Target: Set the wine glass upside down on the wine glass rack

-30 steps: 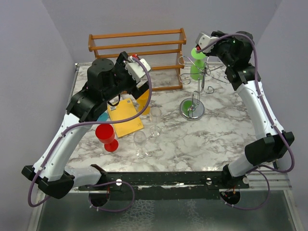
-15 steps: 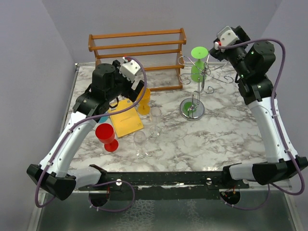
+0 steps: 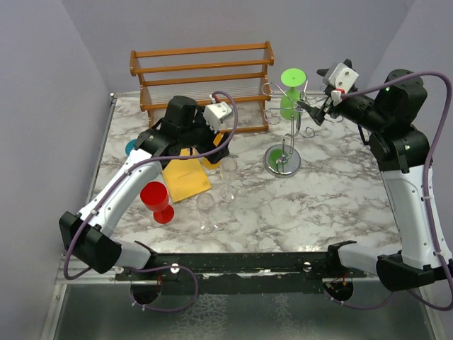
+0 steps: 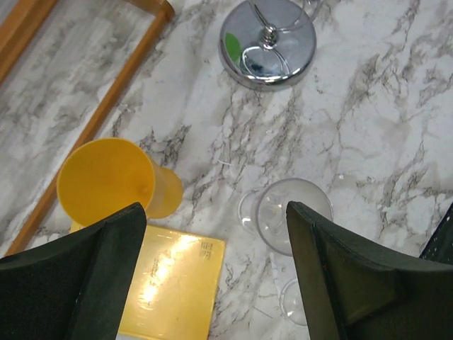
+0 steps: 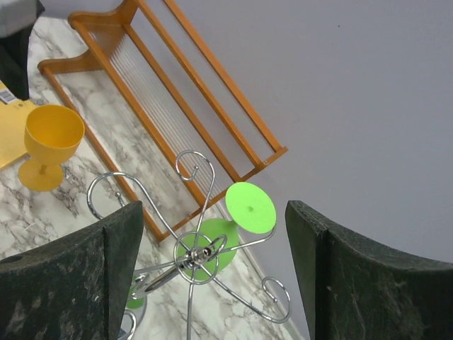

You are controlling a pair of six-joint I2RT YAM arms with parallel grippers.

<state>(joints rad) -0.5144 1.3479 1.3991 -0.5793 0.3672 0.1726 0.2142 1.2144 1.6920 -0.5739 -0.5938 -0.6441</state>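
Observation:
The silver wine glass rack (image 3: 284, 160) stands at the back right on its shiny disc base, which also shows in the left wrist view (image 4: 267, 42). A green wine glass (image 3: 291, 91) hangs upside down on one of its curled wire arms, foot up (image 5: 250, 207). My right gripper (image 3: 313, 111) is open and empty just right of the rack top (image 5: 199, 256). My left gripper (image 3: 212, 140) is open and empty above a yellow wine glass (image 4: 106, 180) and a clear wine glass (image 4: 293, 214), holding neither.
A brown wooden slatted shelf rack (image 3: 202, 78) stands along the back. A yellow pad (image 3: 185, 176), a red wine glass (image 3: 156, 200), a second clear glass (image 3: 206, 210) and a teal object (image 3: 131, 146) are on the marble table (image 3: 318, 198).
My right gripper has let go of the green glass, which stays hanging on the rack, and has drawn back. My left arm has come down over the yellow and clear glasses.

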